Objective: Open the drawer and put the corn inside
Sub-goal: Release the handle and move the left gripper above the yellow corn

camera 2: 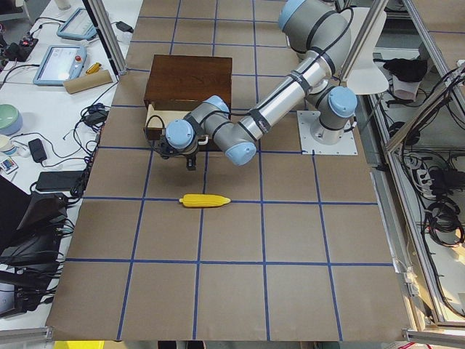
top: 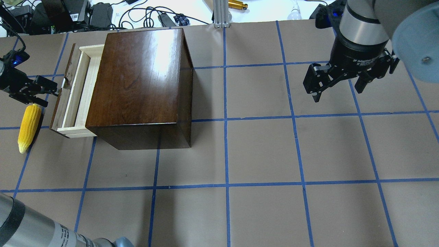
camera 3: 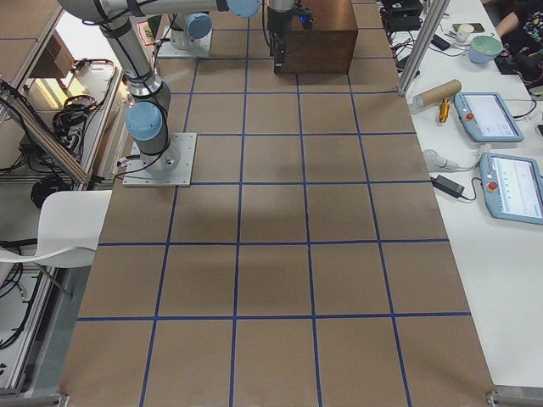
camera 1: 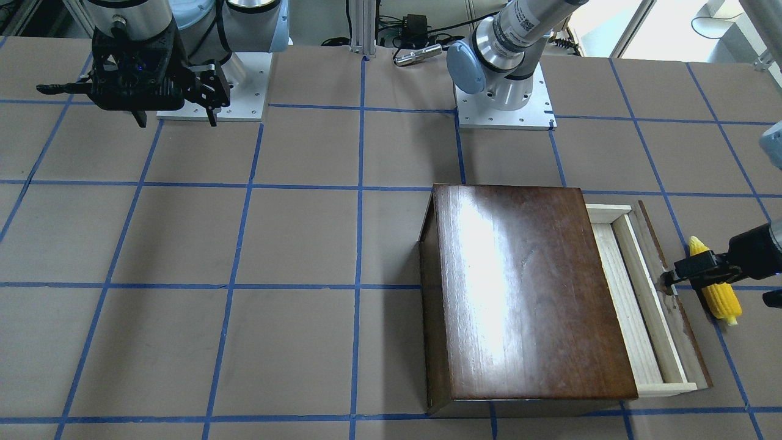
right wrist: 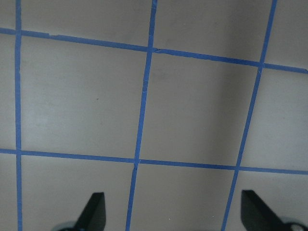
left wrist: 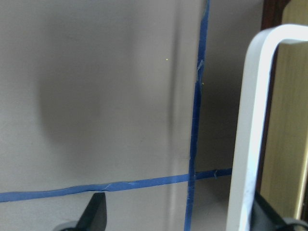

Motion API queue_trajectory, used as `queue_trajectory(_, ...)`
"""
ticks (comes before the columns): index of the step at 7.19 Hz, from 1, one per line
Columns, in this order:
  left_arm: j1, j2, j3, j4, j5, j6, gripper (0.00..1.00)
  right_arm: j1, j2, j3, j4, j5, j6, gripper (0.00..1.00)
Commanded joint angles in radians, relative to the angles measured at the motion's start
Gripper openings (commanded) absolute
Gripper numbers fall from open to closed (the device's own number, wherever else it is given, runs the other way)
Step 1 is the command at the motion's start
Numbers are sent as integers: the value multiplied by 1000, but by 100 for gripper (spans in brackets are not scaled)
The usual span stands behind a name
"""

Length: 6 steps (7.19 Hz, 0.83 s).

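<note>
The left fingers [left wrist: 96, 214] are spread wide and clamp nothing. In the wrist view a pale rounded bar, apparently the pull [left wrist: 250, 120], sits just inside one fingertip, while the other fingertip hangs over bare worktop [top: 260, 147]. Directly ahead of these fingers is the drawer [top: 81, 85]. It is drawn partway out of the dark box [top: 137, 79], so that a narrow strip of pale tray shows.

The corn [top: 29, 125] lies flat on the worktop near the fingers, on the side away from the drawer. It is roughly parallel to the drawer front, so it should need little turning.

The corn looks like moulded plastic and is probably light and stiff. Its bumpy kernel rows should give the pads some bite. Its round, tapered body may still roll or squirt toward the thin end under a squeeze. The safest hold is likely across the thick middle, with the fingers closing square to its long axis and low enough to pass its widest line.

The drawer is shallow, and the open strip looks barely wider than the cob. It may need to come out further first.

The right fingers [right wrist: 95, 211] are far off, well beyond the box from the left fingers. They hang open and empty above the worktop.
</note>
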Motion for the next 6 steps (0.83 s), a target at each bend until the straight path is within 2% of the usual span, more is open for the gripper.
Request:
queue_trajectory(1,14,1,-1,0,0,3,100,0,1,0,0,0,-1,100)
queue_trajectory(5,7,41,3,-1,0,-6,100,0,1,0,0,0,0,100)
queue_trajectory(6,11,55,44,-18,11,-4,100,0,0,0,0,0,-1,100)
